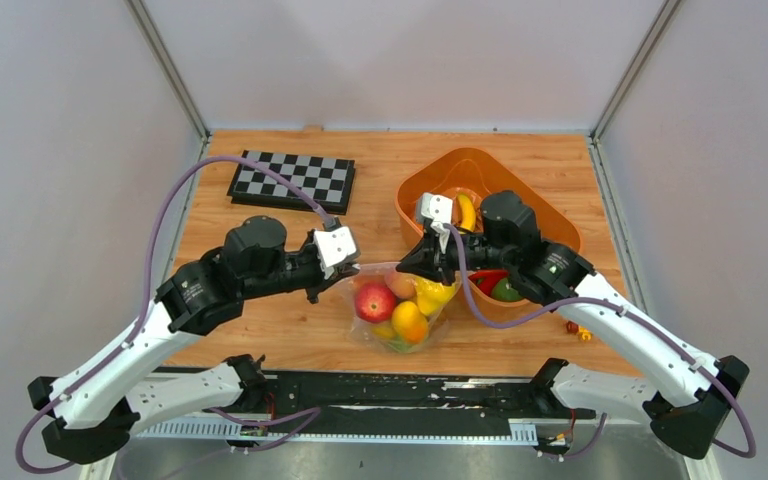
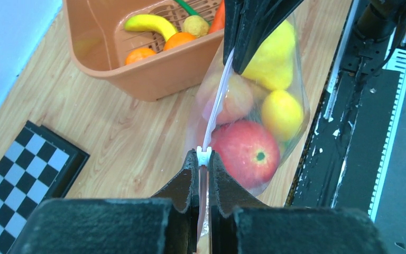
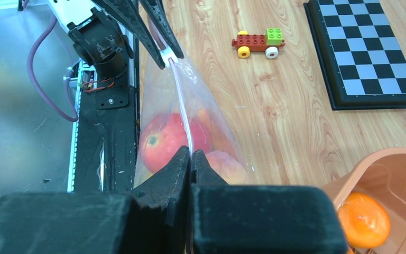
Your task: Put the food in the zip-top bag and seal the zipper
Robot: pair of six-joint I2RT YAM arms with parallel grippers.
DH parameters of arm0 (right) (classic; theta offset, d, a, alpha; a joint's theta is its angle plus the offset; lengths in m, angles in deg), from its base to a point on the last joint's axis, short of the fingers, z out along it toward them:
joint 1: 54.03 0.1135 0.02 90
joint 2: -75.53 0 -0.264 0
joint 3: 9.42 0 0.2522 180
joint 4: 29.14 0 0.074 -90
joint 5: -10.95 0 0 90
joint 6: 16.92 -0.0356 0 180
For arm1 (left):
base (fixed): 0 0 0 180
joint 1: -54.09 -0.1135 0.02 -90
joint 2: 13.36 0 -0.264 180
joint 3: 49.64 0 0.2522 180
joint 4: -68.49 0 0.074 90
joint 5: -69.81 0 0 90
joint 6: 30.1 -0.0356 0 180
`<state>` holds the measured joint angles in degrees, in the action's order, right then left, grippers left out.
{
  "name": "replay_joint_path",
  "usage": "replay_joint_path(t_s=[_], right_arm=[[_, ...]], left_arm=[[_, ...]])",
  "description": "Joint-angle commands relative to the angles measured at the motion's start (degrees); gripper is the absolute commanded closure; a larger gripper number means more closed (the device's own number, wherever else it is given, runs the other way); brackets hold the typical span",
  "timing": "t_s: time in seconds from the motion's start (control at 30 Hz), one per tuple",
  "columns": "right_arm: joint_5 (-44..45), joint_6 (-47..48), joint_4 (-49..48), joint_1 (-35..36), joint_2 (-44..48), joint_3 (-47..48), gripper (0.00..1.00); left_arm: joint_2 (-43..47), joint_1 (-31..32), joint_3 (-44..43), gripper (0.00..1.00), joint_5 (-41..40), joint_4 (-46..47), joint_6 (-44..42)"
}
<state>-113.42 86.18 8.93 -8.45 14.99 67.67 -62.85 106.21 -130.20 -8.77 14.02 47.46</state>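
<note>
My left fingers (image 2: 197, 167) and right fingers (image 3: 190, 161), both clamped on opposite ends of the zipper (image 2: 219, 95), hold the zip-top bag (image 1: 356, 326), food (image 1: 375, 301) inside, just beside the orange tub (image 1: 430, 172).

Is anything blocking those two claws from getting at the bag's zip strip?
Nothing visible does. The left gripper and the right gripper each have their fingers pinched shut on the zipper, at opposite ends of it. The zip-top bag between them holds the food.
</note>
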Motion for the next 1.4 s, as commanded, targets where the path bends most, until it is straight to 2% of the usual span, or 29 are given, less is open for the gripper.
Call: replay_joint_path(t_s=[0.0, 0.3, 0.57, 0.7, 0.8, 0.9, 0.93, 1.13, 1.2, 1.37], right_arm=[[5.77, -2.07, -3.03, -0.41, 1.57, -1.25, 1.0], [11.13, -5.27, -6.68, -0.41, 3.06, -4.02, 1.0], [12.24, -5.86, -6.65, -0.43, 4.83, -4.83, 1.0], [11.31, -6.56, -7.14, -0.41, 4.87, -5.13, 1.0], [10.23, -7.12, -7.28, -0.41, 4.52, -5.23, 1.0], [9.5, -7.84, -7.73, -0.4, 4.22, -5.49, 1.0], [9.29, -8.02, -7.87, -0.46, 4.24, -5.42, 1.0], [7.37, -8.66, -8.57, -0.41, 4.2, -5.48, 1.0], [6.78, -8.71, -8.52, -0.41, 4.25, -5.15, 1.0], [5.83, -8.88, -8.35, -0.42, 4.2, -4.86, 1.0]], left_arm=[[1.95, -0.36, 0.16, 0.98, -5.17, -3.08, -0.48], [4.76, -0.35, 2.86, 0.97, -9.68, -1.18, 1.62], [6.94, -0.33, 2.66, 0.92, -13.51, 0.09, 1.81], [7.28, -0.39, 3.28, 0.83, -14.5, 1.08, 2.43], [7.86, -0.36, 3.87, 0.72, -15.02, 2.48, 3.17], [8.75, -0.35, 4.36, 0.47, -16.57, 4.22, 4.02], [9.28, -0.36, 4.44, 0.42, -16.99, 4.72, 4.09], [9.79, -0.35, 3.3, 0.25, -16.35, 6.5, 4.44], [8.63, -0.39, 1.89, 0.16, -15.31, 5.68, 4.36], [1.01, -0.49, -7.18, 0.07, -7.42, -0.35, 2.4]])
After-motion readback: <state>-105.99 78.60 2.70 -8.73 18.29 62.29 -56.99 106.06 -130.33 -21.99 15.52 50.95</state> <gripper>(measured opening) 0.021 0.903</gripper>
